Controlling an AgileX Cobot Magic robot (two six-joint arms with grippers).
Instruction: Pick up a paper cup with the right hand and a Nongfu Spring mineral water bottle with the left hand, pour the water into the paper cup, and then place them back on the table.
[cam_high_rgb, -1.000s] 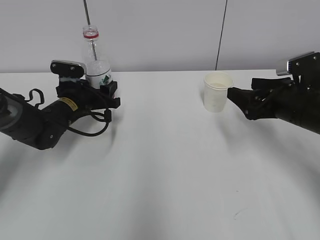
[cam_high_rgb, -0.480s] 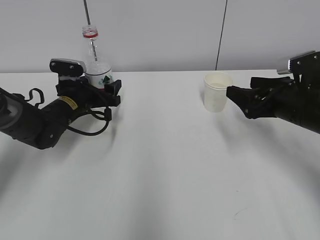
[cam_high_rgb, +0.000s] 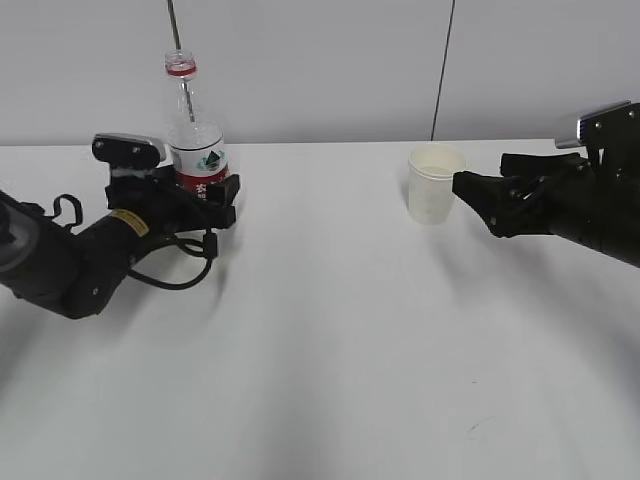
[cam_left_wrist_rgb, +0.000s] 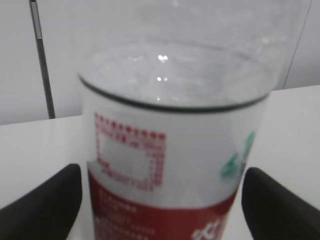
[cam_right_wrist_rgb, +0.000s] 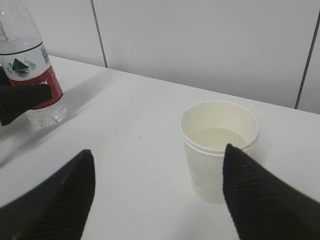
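- The Nongfu Spring mineral water bottle (cam_high_rgb: 193, 135) stands upright at about ten o'clock on the table (cam_high_rgb: 330, 330), uncapped, with only a red ring at its neck.
- The left hand (cam_left_wrist_rgb: 160, 200) sits around the bottle at label height. Its fingers (cam_left_wrist_rgb: 47, 202) flank the body on both sides, spread, with thin gaps showing in the wrist view, so nothing is clamped.
- The paper cup (cam_high_rgb: 434, 184) stands upright at roughly one o'clock, well apart from the bottle.
- The right hand (cam_right_wrist_rgb: 157, 192) is wide open, with the cup just ahead of its tips and toward its right finger, not between them.
- Judged handling of the bottle: thin clear plastic, smooth, partly filled, hence moderately heavy and low-weighted. With no cap on, a hard squeeze could buckle the wall and push water out. The labelled midsection looks like the best hold.
- Judged handling of the cup: very light, thin-walled, easily crushed or knocked over. A gentle grip at mid-height, below the rolled rim, seems safest, leaving the mouth free for pouring.
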